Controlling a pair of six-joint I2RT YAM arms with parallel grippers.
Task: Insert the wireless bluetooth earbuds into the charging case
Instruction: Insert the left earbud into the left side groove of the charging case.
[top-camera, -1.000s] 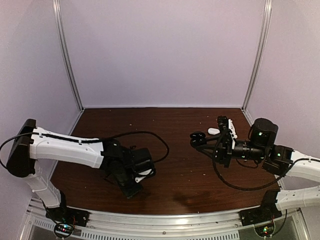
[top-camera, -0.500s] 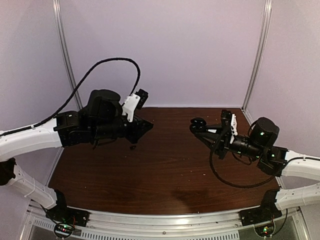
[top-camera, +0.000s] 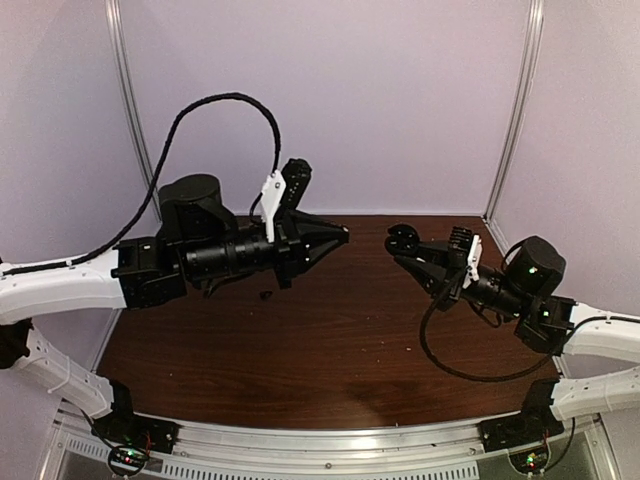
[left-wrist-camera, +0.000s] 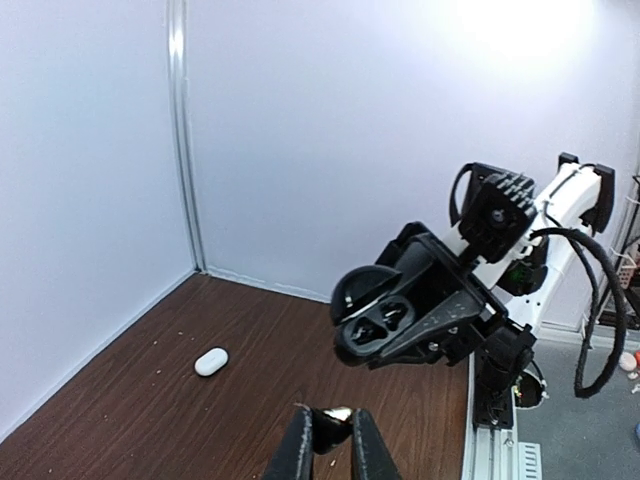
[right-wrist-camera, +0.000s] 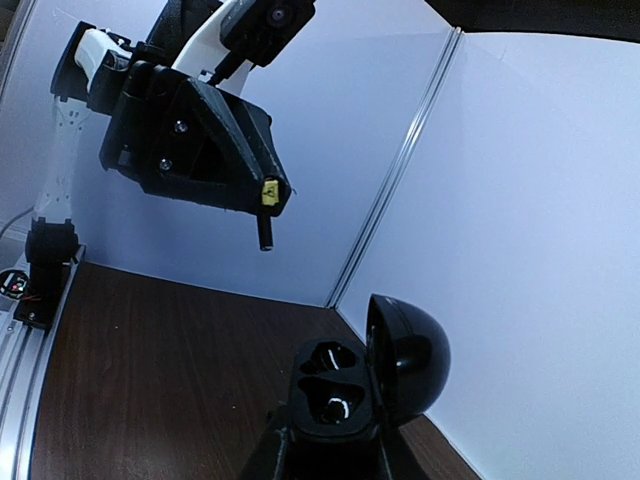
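Up in mid-air, the open charging case (left-wrist-camera: 378, 322), clamped in the right gripper (right-wrist-camera: 330, 437), hangs at three o'clock from the earbud (left-wrist-camera: 335, 413) pinched in the left gripper (left-wrist-camera: 333, 422), so slight misalignment on approach could knock it loose.

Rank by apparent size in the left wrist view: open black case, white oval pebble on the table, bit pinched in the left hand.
1. The open black case: clearly largest.
2-3. The white oval pebble and the pinched bit look alike. The bit sits nearest the camera, half hidden by the left hand, so unranked.
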